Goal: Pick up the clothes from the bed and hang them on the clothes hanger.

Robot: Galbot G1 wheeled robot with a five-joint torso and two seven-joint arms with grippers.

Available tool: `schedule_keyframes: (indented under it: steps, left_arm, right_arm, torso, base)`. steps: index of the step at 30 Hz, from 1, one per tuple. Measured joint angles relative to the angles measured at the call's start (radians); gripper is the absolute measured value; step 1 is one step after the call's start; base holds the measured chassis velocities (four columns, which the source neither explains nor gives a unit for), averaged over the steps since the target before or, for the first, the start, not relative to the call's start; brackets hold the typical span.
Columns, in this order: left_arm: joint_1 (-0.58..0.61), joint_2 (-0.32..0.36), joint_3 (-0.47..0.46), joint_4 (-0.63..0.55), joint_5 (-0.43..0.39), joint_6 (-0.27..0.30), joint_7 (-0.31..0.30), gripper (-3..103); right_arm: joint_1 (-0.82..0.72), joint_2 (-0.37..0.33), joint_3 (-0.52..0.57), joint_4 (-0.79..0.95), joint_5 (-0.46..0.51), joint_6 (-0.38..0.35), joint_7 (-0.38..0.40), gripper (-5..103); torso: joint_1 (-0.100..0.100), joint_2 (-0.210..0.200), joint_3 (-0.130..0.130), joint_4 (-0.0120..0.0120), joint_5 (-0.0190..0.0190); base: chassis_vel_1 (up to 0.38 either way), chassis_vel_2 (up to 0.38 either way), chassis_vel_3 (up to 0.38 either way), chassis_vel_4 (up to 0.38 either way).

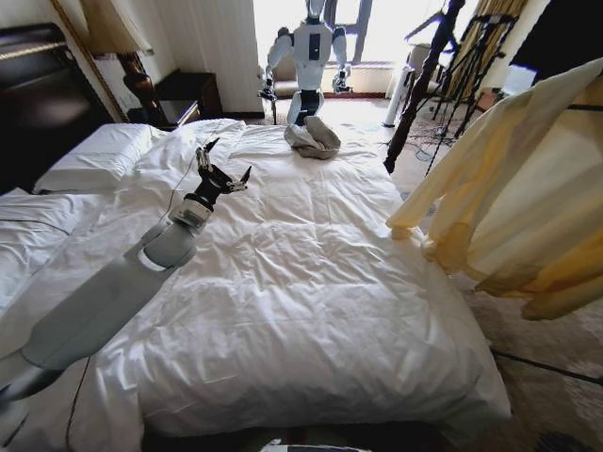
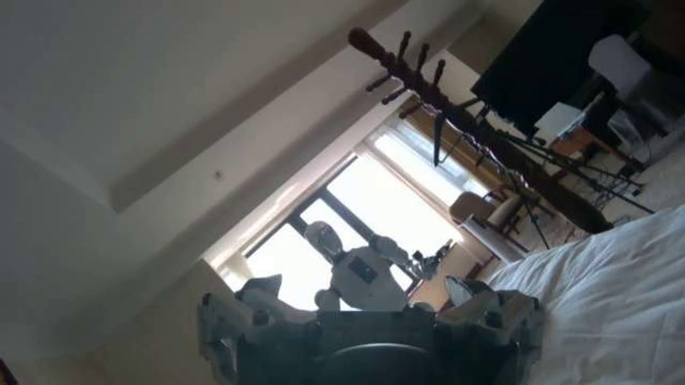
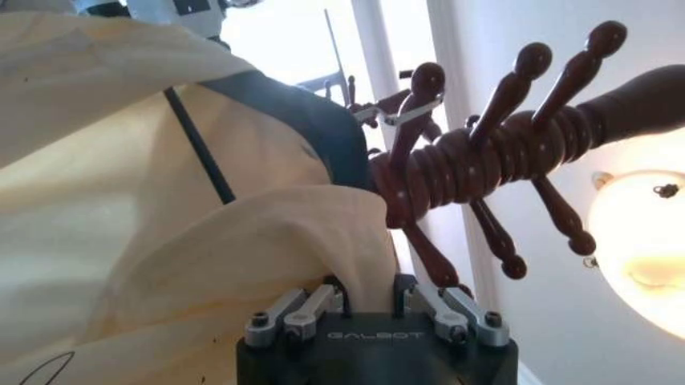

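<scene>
Currently my left arm reaches out over the bed toward ten o'clock, its left tool spread and holding nothing above bare white duvet. Up at three o'clock, my right tool pinches the clothes, draped on the clothes hanger beside a dark wooden rack.

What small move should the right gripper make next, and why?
Probably lift the top toward a peg of the wooden post: the right gripper is shut on the fabric, the hanger is inside it, and the pegs stand just beyond.
</scene>
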Motion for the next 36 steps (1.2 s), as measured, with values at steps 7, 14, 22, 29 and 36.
schedule_keyframes:
  steps: [7,14,22,29,36]
  left_arm:
    - [0.005,0.000,0.000,-0.005,-0.001,-0.001,0.000,100]
    - [0.012,0.008,-0.005,-0.007,-0.001,-0.011,-0.001,100]
    - [0.025,0.011,-0.007,-0.013,0.000,-0.012,-0.002,100]
    - [0.027,0.017,-0.009,-0.017,-0.001,-0.013,-0.004,100]
    - [0.038,0.023,-0.013,-0.023,-0.002,-0.015,-0.007,100]
  right_arm:
    - [0.005,-0.010,-0.018,-0.014,0.001,0.028,-0.020,47]
    - [0.013,-0.017,-0.036,-0.011,-0.002,0.036,-0.019,68]
    - [0.020,-0.026,-0.035,0.004,0.018,0.058,-0.003,98]
    - [0.040,-0.058,-0.087,0.046,0.058,0.074,-0.047,100]
    - [0.088,-0.081,-0.169,0.068,0.065,0.096,-0.085,100]
  torso:
    - [0.000,0.000,0.000,0.0001,0.0000]
    - [0.000,0.000,0.000,0.0001,0.0002]
    - [0.000,0.000,0.000,0.0001,0.0002]
    - [0.000,0.000,0.000,0.0000,0.0000]
    - [0.000,0.000,0.000,0.0001,0.0003]
  base:
    - [0.000,0.000,0.000,0.000]
    - [0.000,0.000,0.000,0.000]
    - [0.000,0.000,0.000,0.000]
    - [0.000,0.000,0.000,0.000]
    - [0.000,0.000,0.000,0.000]
